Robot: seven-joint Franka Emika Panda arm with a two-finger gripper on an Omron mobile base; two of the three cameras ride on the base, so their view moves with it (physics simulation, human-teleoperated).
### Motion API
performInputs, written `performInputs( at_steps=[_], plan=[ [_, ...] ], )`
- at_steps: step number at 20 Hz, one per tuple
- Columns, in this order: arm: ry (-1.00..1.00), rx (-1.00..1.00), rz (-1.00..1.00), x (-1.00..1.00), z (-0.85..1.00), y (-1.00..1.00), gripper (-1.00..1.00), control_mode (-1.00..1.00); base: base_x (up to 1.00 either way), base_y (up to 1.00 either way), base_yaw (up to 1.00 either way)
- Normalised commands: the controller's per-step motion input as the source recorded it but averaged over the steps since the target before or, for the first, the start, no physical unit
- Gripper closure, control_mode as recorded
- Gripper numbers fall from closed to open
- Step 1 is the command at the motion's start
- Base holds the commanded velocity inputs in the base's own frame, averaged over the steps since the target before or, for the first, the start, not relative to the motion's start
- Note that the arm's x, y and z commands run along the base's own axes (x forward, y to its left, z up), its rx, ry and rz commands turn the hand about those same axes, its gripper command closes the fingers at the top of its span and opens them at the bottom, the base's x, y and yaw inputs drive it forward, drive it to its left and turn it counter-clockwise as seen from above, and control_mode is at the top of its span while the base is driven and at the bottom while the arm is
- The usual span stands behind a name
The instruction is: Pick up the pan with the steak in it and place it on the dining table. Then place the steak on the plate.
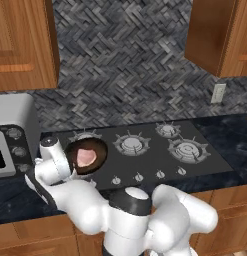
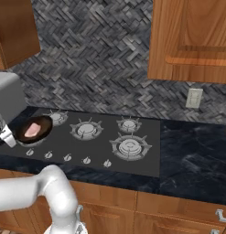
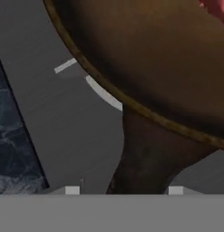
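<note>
The pan point(image 1: 87, 155) sits on the front left burner of the cooktop, with the pink steak point(image 1: 85, 157) lying flat inside it. From the right base view, pan point(image 2: 35, 129) and steak point(image 2: 32, 130) are at the far left. My white hand point(image 1: 56, 159) hangs low just left of the pan, over its handle. In the hand view the dark handle point(image 3: 147, 158) runs down between the two tips of my gripper point(image 3: 124, 190). The right tip is beside the handle; a gap shows between the left tip and it. The dining table and the plate are out of view.
The black cooktop point(image 1: 160, 162) has four other burners and a row of knobs point(image 1: 139, 176) along its front. A microwave point(image 1: 10, 142) stands close to the left of my hand. Dark marble counter point(image 2: 192, 151) extends right; wooden cabinets hang above.
</note>
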Motion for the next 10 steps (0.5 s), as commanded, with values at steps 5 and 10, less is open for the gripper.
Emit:
performInputs(
  at_steps=[5, 10],
  plan=[
    [-0.06, 0.09, -0.09, -0.11, 0.84, -0.23, 1.0, -1.0, 0.0, 0.0, 0.0],
    [0.0, 0.09, -0.05, -0.4, 0.91, -0.58, 1.0, -1.0, 0.0, 0.0, 0.0]
  ],
)
